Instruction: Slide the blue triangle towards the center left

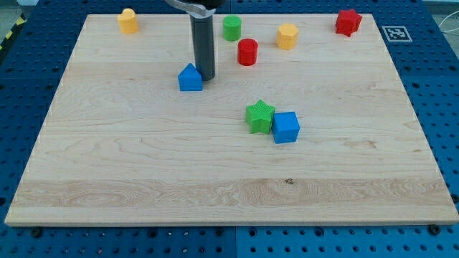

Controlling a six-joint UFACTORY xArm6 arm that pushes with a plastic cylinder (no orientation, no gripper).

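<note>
The blue triangle (190, 78) lies on the wooden board (143, 158), above and left of its centre. My rod comes down from the view's top and my tip (205, 77) rests right against the triangle's right side, touching or nearly touching it.
A green star (260, 116) and a blue cube (285, 127) sit together near the board's centre right. Along the top are a yellow block (128, 21), a green cylinder (232, 28), a red cylinder (247, 51), a yellow hexagon (287, 35) and a red star (348, 21).
</note>
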